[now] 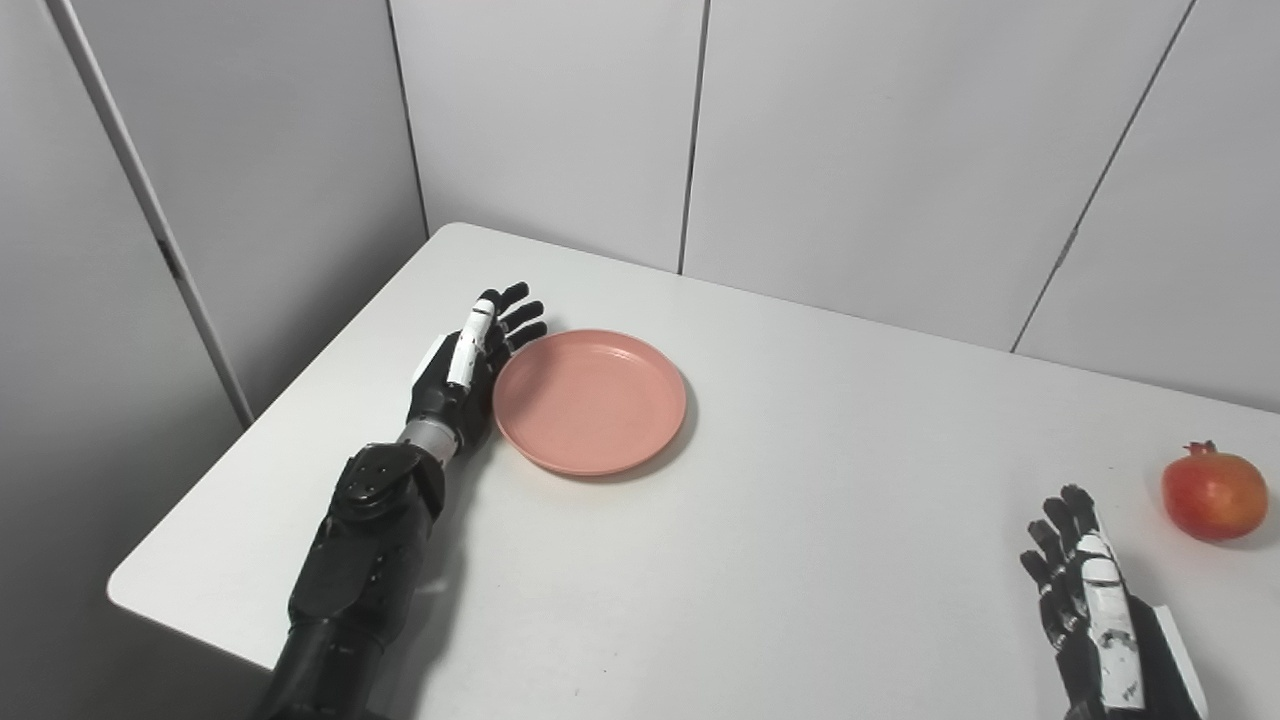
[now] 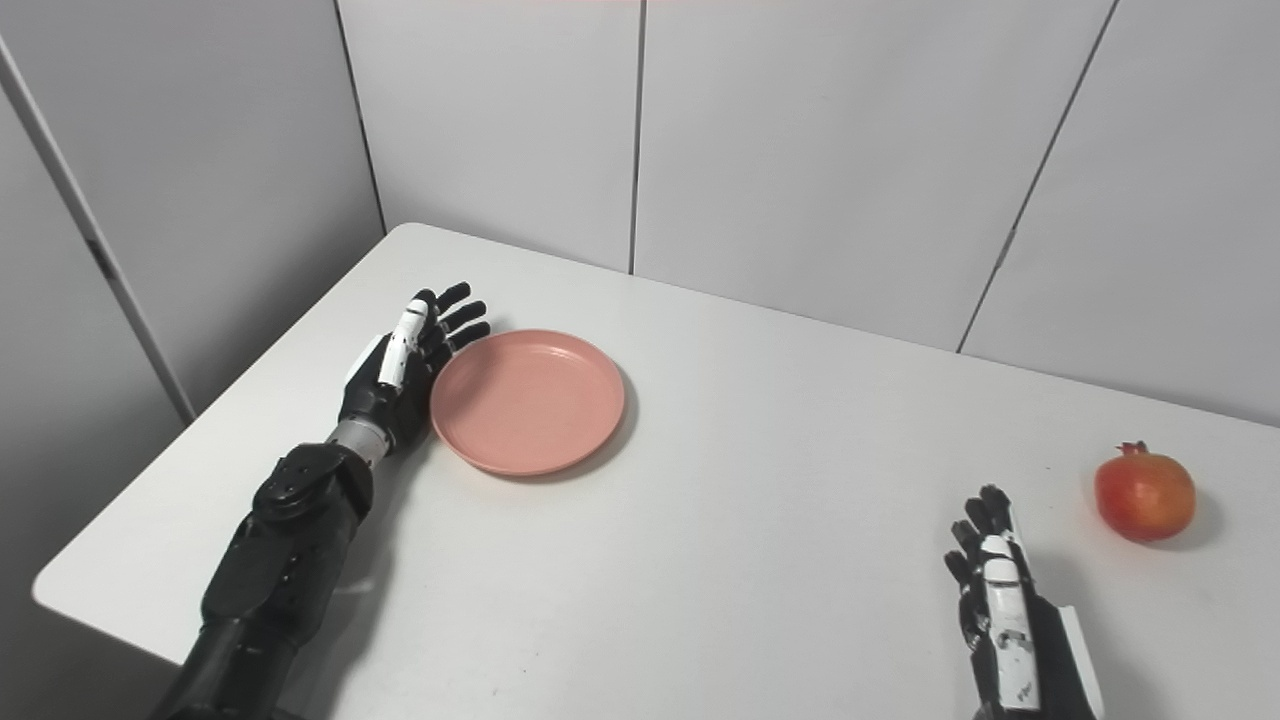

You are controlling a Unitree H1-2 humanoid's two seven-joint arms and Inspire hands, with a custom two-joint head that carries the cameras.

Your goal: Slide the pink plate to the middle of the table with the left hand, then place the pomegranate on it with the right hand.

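The pink plate [image 1: 590, 400] lies flat on the left half of the white table [image 1: 800, 480], with nothing on it. My left hand [image 1: 470, 360] stands on edge against the plate's left rim, open with fingers stretched out, palm toward the plate. The pomegranate [image 1: 1213, 493] sits red and round near the table's right side. My right hand [image 1: 1085, 590] rests open near the front right, a little left of and nearer than the fruit, not touching it.
Grey wall panels [image 1: 850, 130] close off the back and left of the table. The table's left edge runs to the left of my left forearm [image 1: 365, 540]. Bare tabletop stretches between the plate and the pomegranate.
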